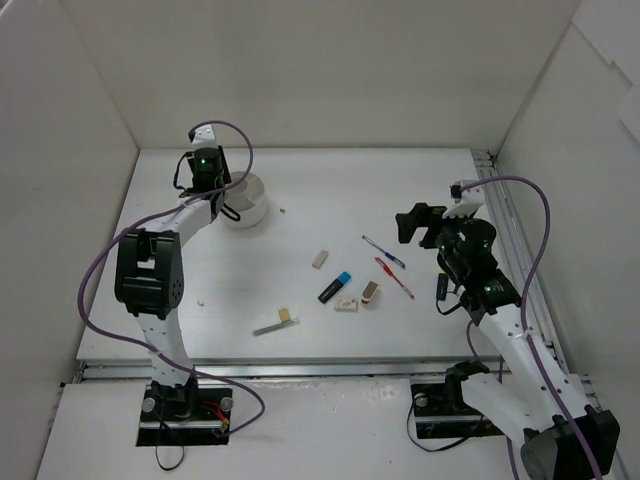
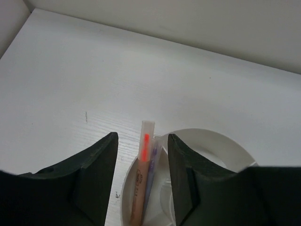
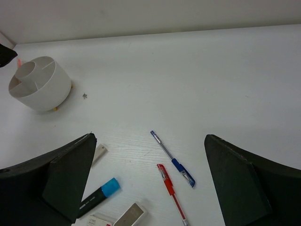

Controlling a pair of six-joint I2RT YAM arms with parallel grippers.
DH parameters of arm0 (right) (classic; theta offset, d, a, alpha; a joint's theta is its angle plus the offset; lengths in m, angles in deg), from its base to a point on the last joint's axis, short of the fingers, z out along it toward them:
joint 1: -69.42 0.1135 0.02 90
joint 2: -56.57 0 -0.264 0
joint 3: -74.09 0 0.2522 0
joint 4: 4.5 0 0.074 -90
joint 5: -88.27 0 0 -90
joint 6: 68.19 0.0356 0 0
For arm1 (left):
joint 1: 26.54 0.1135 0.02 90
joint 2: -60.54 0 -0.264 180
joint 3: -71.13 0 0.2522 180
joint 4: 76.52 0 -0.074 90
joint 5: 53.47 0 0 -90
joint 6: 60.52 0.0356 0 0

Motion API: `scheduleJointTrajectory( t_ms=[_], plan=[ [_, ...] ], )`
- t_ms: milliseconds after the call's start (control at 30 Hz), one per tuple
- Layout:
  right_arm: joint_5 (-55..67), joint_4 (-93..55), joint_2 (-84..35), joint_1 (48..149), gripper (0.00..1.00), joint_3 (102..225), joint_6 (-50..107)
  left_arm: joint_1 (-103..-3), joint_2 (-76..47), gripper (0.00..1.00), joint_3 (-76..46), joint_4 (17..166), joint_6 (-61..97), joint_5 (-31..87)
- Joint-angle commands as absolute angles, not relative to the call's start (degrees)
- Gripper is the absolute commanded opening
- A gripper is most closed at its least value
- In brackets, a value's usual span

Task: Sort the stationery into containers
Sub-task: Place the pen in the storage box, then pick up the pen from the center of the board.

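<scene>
Left gripper point(image 2: 142, 139) hangs spread over the far-left pot point(image 3: 42, 92); right gripper point(image 3: 150, 137), spread wide, hovers above the blue pen point(image 3: 171, 157) and red pen point(image 3: 170, 188) on the bench point(image 3: 235, 70). Likely light, stiff, slick: pinch mid-barrel.

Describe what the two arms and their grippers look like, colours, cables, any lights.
The left arm and right arm are white segments with black joint housings. A purple cable loops loosely along each, and a small green light glows near each wrist. The left gripper and right gripper have matte black, wedge-shaped fingers.
</scene>
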State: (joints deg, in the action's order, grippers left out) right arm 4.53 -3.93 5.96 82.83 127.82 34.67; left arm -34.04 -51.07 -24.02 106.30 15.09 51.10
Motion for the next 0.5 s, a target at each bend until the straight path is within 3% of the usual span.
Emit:
scheduleJointTrajectory(
  t_ms=[0, 167, 233, 267, 333, 467],
  plan=[
    [4.68, -1.21, 8.32, 82.43, 0.98, 129.16, 33.67, -34.01, -45.37, 0.44, -23.85, 109.76, 14.98, 51.56],
    [5.56, -2.18, 10.42, 82.34, 0.98, 128.99, 34.37, -34.53, -40.37, 0.56, -22.88, 108.45, 15.24, 49.99],
    [6.0, -2.79, 10.87, 82.43, 0.98, 128.73, 34.64, -34.53, -38.17, 0.69, -22.61, 107.13, 15.24, 48.84],
    [6.09, -3.31, 11.13, 82.43, 0.98, 128.81, 34.99, -34.53, -35.9, 0.83, -22.61, 105.12, 15.76, 46.4],
    [6.44, -5.59, 10.7, 82.34, 0.98, 129.25, 35.95, -35.06, -33.08, 1.0, -23.58, 98.91, 16.64, 39.92],
    [5.31, -12.71, 6.59, 82.34, 0.98, 131.18, 38.41, -37.77, -30.08, 1.0, -27.0, 85.38, 19.98, 26.12]
  ],
)
